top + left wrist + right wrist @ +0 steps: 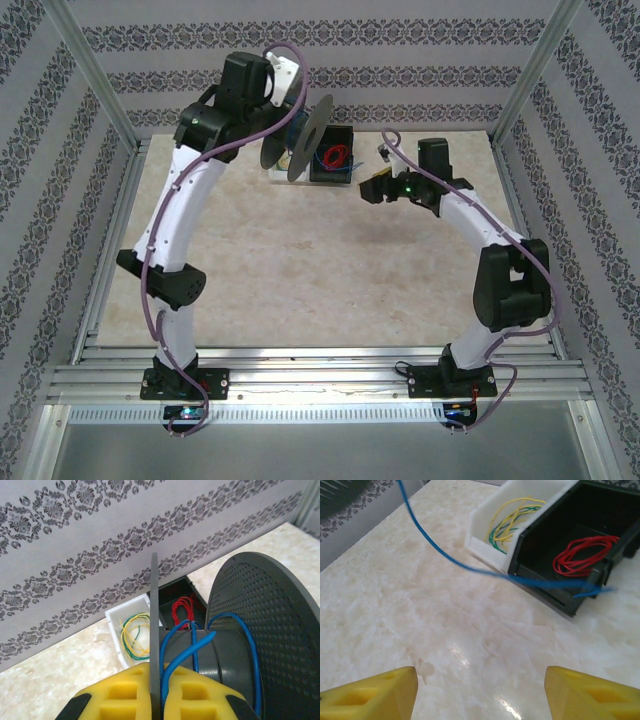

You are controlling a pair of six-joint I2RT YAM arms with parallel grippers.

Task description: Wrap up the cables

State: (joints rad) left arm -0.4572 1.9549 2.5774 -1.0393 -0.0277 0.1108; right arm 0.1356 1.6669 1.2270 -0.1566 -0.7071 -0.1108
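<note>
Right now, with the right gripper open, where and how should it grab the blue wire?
Probably the stretch of blue wire just short of its free end at the black bin. It runs sideways, along the gap of the open right gripper, so turn the wrist until the fingers straddle it, then come in from the near side.

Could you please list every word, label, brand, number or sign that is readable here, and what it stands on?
None: no word, number, label or sign can be read in any view.
The dark grey plastic spool bears only rows of dimples.
The black plastic bin and the white plastic bin are unmarked on the faces shown.
The patterned wallpaper carries ornament, no lettering.
</note>
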